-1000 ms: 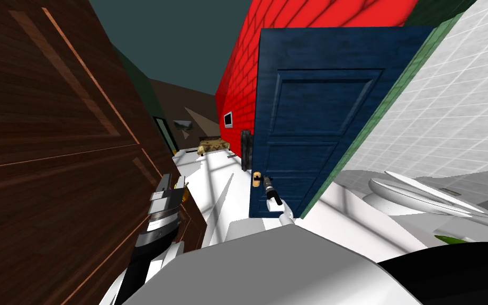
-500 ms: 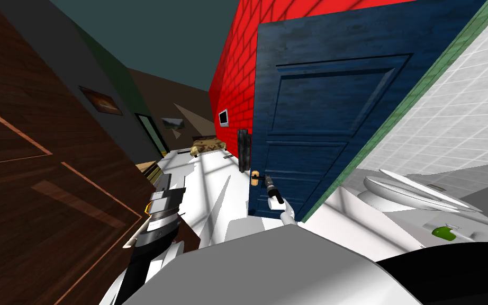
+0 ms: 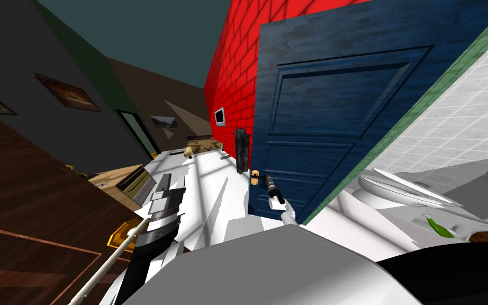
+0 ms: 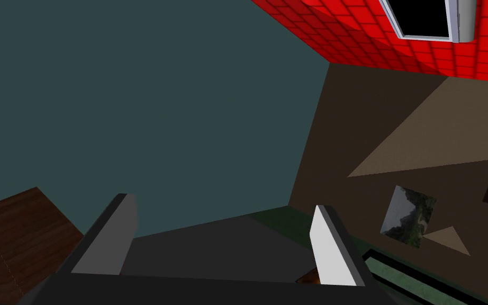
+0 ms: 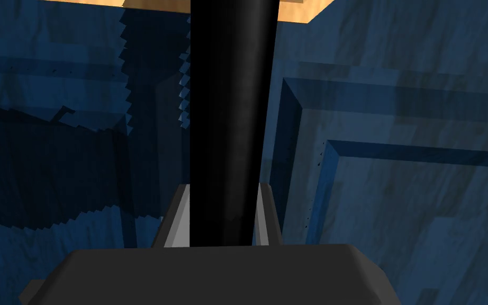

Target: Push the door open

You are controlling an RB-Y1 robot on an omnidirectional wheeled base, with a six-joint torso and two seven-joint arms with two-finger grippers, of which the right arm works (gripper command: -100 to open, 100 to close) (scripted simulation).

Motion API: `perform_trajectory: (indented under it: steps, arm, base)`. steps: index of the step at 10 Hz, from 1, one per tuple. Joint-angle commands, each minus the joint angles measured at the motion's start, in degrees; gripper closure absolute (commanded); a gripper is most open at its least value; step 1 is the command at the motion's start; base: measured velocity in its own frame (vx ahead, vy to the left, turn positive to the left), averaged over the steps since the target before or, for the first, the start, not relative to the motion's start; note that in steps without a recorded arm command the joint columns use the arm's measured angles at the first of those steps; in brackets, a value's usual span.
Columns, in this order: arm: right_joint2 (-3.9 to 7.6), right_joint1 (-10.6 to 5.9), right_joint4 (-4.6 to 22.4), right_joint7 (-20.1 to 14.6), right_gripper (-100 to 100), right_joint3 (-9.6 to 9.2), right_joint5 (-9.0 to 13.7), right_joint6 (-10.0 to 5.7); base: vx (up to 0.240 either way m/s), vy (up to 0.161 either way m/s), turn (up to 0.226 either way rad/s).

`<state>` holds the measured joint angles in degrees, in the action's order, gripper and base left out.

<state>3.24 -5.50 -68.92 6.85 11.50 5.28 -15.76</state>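
Observation:
The blue panelled door [image 3: 333, 122] stands ajar ahead of me, its free edge toward the white floor. A black lever handle [image 3: 262, 180] on a tan plate [image 3: 255, 177] sits low on that edge. My right gripper [image 3: 270, 186] is shut on the handle. In the right wrist view the black lever [image 5: 227, 106] rises between the fingers [image 5: 180, 217], which press its sides, with the blue door panel [image 5: 407, 201] close behind. My left gripper [image 4: 222, 238] is open and holds nothing; the left arm [image 3: 161, 206] hangs forward at the left.
A brown wooden panelled surface [image 3: 26, 222] is close on my left. A white toilet [image 3: 396, 190] and a white tiled wall [image 3: 460, 116] are on the right. Beyond the door runs a red brick wall [image 3: 235, 69]. A tan box [image 3: 124, 180] lies on the floor at the left.
My view has swung and moved forward: the brown panelled surface has slid left and down, and the blue door looms larger. The right gripper stays shut on the handle.

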Motion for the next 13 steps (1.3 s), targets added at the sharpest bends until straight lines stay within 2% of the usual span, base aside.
perform_trajectory:
  steps: [1, 7, 10, 13]
  arm:
    - [0.75, -0.81, 0.6, 0.9, 100, 1.78, 0.5, -0.71]
    - [-0.65, -1.30, 0.9, 3.3, 100, 3.63, 2.0, -0.91]
    - [-2.11, -1.59, 1.1, 4.7, 100, 4.71, 2.9, -1.03]
    - [-3.78, -1.82, 1.3, 5.8, 100, 5.57, 3.6, -1.12]
  base:
    - [0.117, 0.019, -0.115]
    - [0.154, 0.043, -0.108]
    - [0.143, 0.067, -0.120]
    - [0.160, 0.126, -0.140]
